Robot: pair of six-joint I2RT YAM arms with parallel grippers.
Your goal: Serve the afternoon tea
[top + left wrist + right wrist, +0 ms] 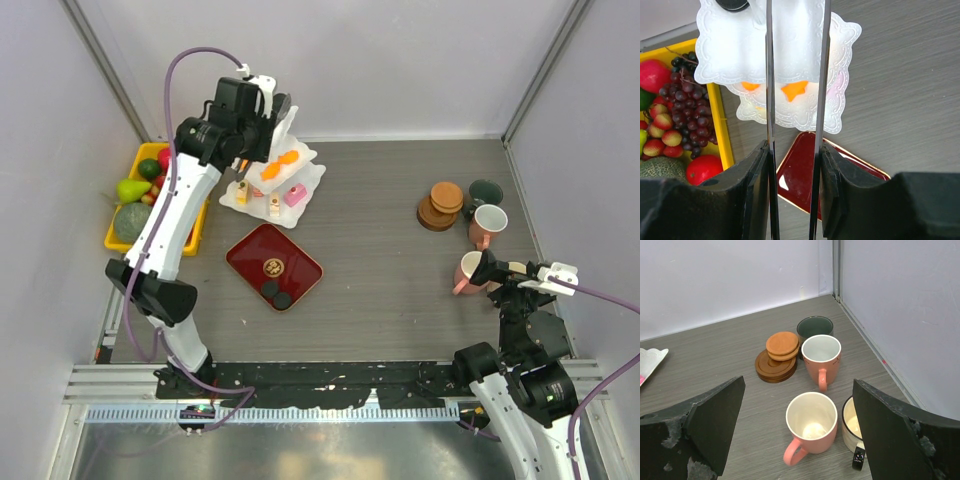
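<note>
White three-tier scalloped stand (pixel 312 178) upright on far-left part of tabletop (pixel 390 230), near yellow fruit tray (pixel 118 243); orange pastries (pixel 794 90) on a middle tier, pink/cream pastries (pixel 295 195) on bottom tier. Left claw (pixel 794 147) clamped on metal tongs (pixel 769 100), their long axis running straight out from it, blades over the stand. Red tray (pixel 252 247) near stand holds black round pastries (pixel 276 293); gold mark on the tray itself, too small to read. Right claw (pixel 799 382) spread wide, holding nothing, above pink mugs (pixel 811 422), dark green mug (pixel 815 326) and beige mug (pixel 852 422) at right; pink handles point toward the arms. Brown coasters (pixel 777 357) stacked beside them
</note>
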